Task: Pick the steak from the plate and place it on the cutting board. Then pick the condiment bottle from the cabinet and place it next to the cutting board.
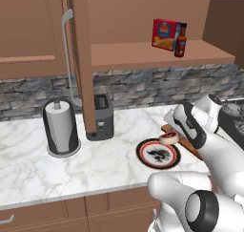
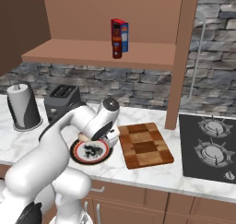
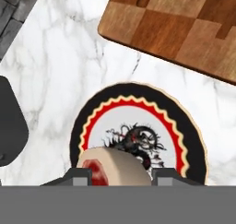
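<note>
The steak [image 3: 115,165], red with a pale fat rim, sits between my two fingertips [image 3: 78,176]; my gripper [image 3: 117,174] is shut on it just above the plate [image 3: 193,135]. From the left base view the steak [image 1: 167,139] hangs over the plate's [image 1: 143,159] far edge, under my gripper [image 1: 170,136]. The checkered cutting board [image 2: 145,144] lies right of the plate [image 2: 76,155], apart from it. The dark red condiment bottle [image 1: 180,41] stands upright on the open cabinet shelf [image 1: 143,54], beside a red and yellow box [image 1: 165,34].
A dark toaster [image 1: 101,116] and a paper towel roll [image 1: 61,128] stand left of the plate. A stove [image 2: 209,149] lies right of the board. An open cabinet door, seen edge-on, hangs above the counter.
</note>
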Available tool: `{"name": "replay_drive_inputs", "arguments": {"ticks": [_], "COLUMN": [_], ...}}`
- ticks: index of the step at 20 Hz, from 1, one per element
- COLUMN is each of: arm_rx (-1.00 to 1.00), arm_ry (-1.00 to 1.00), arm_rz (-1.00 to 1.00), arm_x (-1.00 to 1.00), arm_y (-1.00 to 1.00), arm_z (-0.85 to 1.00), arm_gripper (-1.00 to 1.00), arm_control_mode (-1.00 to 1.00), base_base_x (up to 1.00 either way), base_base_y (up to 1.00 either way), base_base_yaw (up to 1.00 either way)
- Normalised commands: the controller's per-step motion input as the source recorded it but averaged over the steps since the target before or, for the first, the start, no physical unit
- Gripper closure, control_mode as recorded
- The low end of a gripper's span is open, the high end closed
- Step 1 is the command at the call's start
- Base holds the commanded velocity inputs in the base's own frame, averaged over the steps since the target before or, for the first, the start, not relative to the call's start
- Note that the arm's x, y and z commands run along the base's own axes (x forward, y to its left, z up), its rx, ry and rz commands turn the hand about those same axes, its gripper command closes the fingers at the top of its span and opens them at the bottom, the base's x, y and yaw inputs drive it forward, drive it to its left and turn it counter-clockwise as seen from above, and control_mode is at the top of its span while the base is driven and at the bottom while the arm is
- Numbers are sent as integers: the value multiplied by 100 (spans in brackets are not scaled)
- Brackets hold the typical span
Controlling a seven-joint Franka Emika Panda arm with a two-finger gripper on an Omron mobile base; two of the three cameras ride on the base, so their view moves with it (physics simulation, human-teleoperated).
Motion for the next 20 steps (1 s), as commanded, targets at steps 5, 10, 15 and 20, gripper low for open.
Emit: {"name": "replay_drive_inputs", "arguments": {"ticks": [5, 10, 15, 20], "arm_rx": [0, 0, 0, 0], "arm_ry": [0, 0, 0, 0], "arm_rz": [-7, -6, -7, -7], "arm_x": [-10, -1, 0, 0], "arm_y": [-6, -25, -37, -37], "arm_z": [0, 0, 0, 0], "arm_gripper": [100, 100, 100, 100], "arm_control_mode": [-100, -100, -100, -100], "base_base_x": [0, 0, 0, 0], "base_base_y": [0, 0, 0, 0], "base_base_yaw": [0, 0, 0, 0]}}
